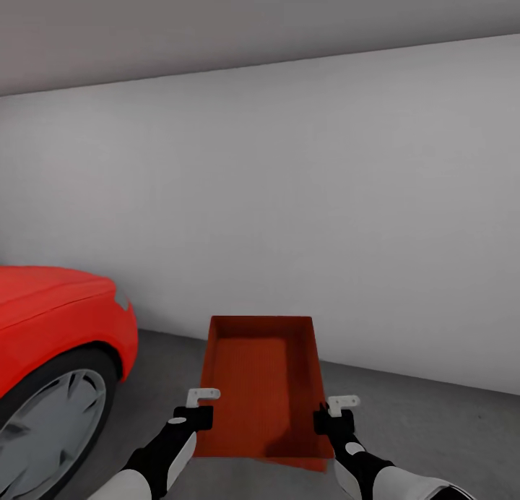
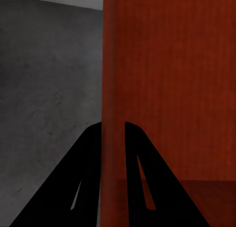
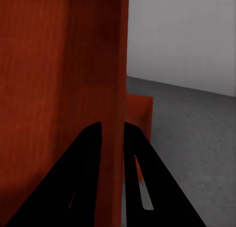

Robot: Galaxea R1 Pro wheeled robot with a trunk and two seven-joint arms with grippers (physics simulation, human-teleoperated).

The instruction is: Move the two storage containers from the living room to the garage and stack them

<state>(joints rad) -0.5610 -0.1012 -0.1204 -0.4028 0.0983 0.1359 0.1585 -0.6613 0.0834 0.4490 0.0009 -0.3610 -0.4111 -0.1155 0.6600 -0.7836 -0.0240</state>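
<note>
In the garage, between the red car (image 1: 50, 341) and the pale wall (image 1: 325, 218): 1 storage container (image 1: 261, 384) held level over the second container (image 3: 140, 114), left tool (image 1: 192, 412) and right tool (image 1: 334, 416) each clamped on a thin side wall, likely for stacking.

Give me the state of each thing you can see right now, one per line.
Held storage container: upright, topless, nothing inside, carried by both side walls above the floor.
Second storage container: part of it shows beyond the held one, low by the concrete floor.
Left gripper: shut on the held container's left wall.
Right gripper: shut on its right wall.
Red car: parked at the left.
</note>
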